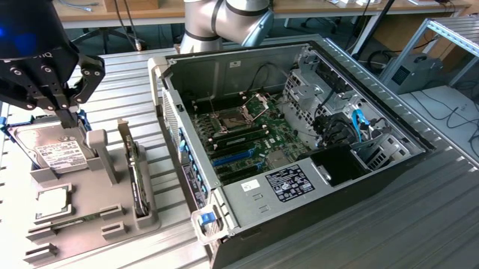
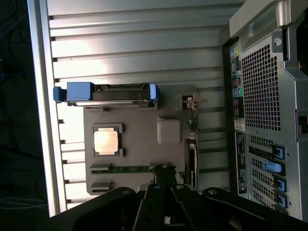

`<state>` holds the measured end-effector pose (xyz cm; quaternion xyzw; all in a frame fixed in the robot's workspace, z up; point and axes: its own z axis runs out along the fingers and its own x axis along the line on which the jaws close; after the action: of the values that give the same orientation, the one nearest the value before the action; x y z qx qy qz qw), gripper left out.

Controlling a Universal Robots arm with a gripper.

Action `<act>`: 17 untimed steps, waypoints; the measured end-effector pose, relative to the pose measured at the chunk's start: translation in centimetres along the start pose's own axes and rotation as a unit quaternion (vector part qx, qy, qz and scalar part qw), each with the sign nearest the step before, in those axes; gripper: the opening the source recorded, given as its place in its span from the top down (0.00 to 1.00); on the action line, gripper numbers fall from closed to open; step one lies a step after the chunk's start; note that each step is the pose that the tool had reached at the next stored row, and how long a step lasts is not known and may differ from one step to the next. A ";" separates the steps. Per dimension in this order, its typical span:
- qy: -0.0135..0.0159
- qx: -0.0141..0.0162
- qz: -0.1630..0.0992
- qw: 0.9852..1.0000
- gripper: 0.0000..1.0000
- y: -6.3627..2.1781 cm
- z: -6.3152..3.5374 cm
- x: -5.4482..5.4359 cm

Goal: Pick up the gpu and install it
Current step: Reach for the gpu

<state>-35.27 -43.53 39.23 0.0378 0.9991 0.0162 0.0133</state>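
The gpu (image 1: 134, 174) is a thin dark card standing on edge in a slot of the grey holder tray (image 1: 97, 202), on the side nearest the computer case. From the wrist camera the gpu (image 2: 193, 159) is edge-on in the tray (image 2: 139, 130), along its right side. My black gripper (image 1: 69, 119) hangs shut and holds nothing. It is high above the middle of the tray, to the exterior view's left of the gpu. Its closed fingers (image 2: 163, 180) meet above the tray's interior.
The open computer case (image 1: 299, 145) lies to the exterior view's right of the tray, its motherboard and blue expansion slots (image 1: 233, 159) exposed. The tray also carries a square CPU chip (image 2: 106, 142) and a memory stick (image 2: 127, 169). The hard drive (image 2: 110, 91) has blue end caps.
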 end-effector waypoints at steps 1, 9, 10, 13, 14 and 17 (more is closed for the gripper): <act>0.000 0.000 0.000 1.000 0.89 -0.05 0.00 0.0; 0.000 0.000 0.000 1.000 0.89 -0.46 0.00 0.0; 0.000 0.001 0.000 1.000 0.89 -0.56 0.00 0.0; 0.000 0.001 0.000 1.000 0.89 -0.81 0.00 -0.1; 0.000 0.001 0.000 1.000 0.89 -0.90 0.00 -0.1; 0.000 0.002 0.000 1.000 0.89 -1.16 0.00 -0.1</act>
<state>-35.27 -44.69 39.18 0.0378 0.9991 0.0142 0.0134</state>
